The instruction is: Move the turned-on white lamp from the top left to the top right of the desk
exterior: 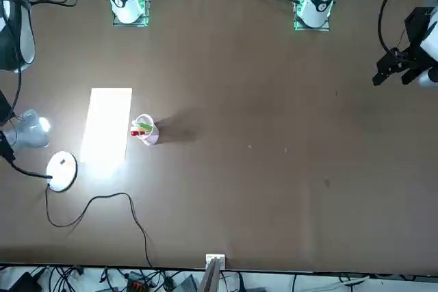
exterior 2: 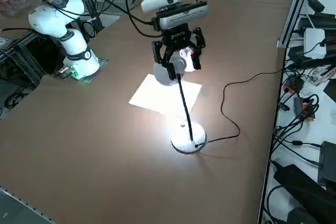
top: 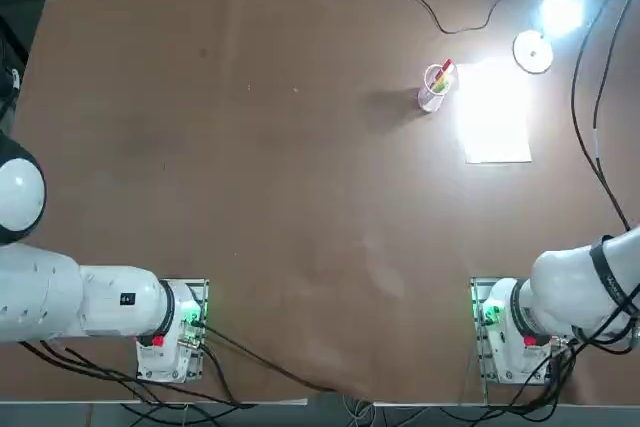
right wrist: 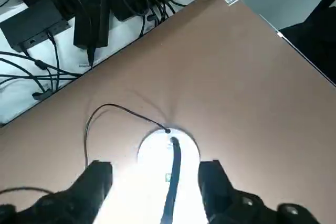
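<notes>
Top view: the lamp [top: 534, 51] stands with its round base at about one o'clock on the desk [top: 250, 177], close to the far right corner, its glowing head at the upper right of the base. A white sheet of paper [top: 495, 117] lies just beside the base toward the robot, brightly lit, and a clear cup of pens [top: 436, 86] stands just left of the sheet. The lamp's black cord [top: 455, 19] runs off the far edge. The right gripper is barely in view at the corner above the lamp head.

Front view: the lamp base [exterior: 61, 170] sits at roughly eight o'clock in the picture, the glowing head [exterior: 31, 131] above it near the left edge. The paper [exterior: 107, 131] and the cup [exterior: 144, 130] lie to its right, the cup touching or just beside the paper's edge. The cord [exterior: 96, 203] loops to the near edge.

Right side view: the right gripper [exterior 2: 177, 56] hangs over the lamp [exterior 2: 188, 139], its fingers [exterior 2: 159, 55] spread on either side of the lit head and apart from it. The base rests flat on the desk [exterior 2: 94, 129], the neck leaning up toward the gripper.

Right wrist view: both fingers [right wrist: 97, 182] stand wide apart with the lamp's neck [right wrist: 172, 177] between them, untouched; the base [right wrist: 168, 153] lies below on the desk [right wrist: 236, 77].
</notes>
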